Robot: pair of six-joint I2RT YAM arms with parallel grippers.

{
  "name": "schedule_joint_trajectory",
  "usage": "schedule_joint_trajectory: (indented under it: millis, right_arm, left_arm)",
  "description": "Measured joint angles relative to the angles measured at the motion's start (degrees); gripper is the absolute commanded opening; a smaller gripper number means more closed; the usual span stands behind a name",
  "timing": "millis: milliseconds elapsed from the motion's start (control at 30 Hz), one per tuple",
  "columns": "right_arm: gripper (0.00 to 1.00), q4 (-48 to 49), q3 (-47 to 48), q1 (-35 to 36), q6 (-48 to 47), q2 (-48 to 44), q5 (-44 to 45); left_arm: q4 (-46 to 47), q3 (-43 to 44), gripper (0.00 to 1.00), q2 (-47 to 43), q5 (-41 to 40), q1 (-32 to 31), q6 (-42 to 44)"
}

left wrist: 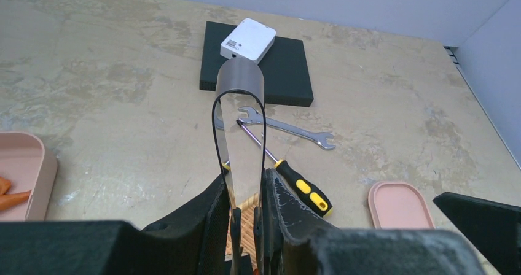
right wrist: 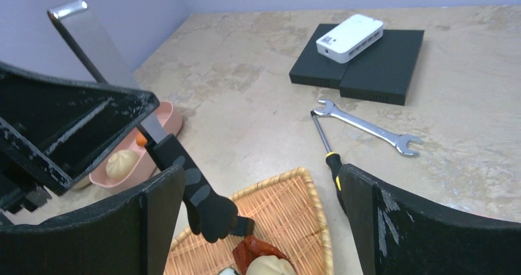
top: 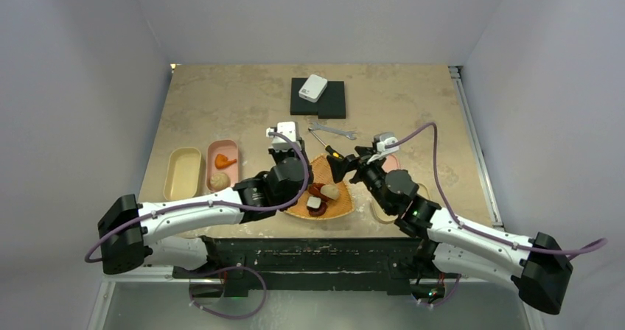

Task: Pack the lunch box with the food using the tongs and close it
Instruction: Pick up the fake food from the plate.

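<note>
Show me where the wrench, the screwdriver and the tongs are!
wrench (left wrist: 285,126), left wrist view, middle of its silver shaft.
screwdriver (left wrist: 305,193), left wrist view, on its yellow-and-black handle.
tongs (left wrist: 241,81), left wrist view, on the shiny bent top end.

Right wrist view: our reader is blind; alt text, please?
The left pincer holds tongs tips-down over a basket of food, framed by the open right pincer. Behind lie a screwdriver, a wrench and a pink box holding a bun.

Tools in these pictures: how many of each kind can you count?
Wrench: 1
Screwdriver: 1
Tongs: 1
Total: 3
</note>
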Motion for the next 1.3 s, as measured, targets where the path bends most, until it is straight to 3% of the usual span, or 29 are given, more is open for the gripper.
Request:
schedule_joint_trajectory:
  millis: [500,1300]
  right_arm:
    - [0.99,-0.52,-2.32,-0.04,0.42,-6.19,2.32]
    - [0.99,-0.52,-2.86,-0.04,0.68,-6.64,2.23]
  left_arm:
    - [-0.55,0.50,0.28,5.05,-7.17,-2.10,0.46]
    - [-0.61,0.50,0.29,8.87,-7.80,-2.10,-1.05]
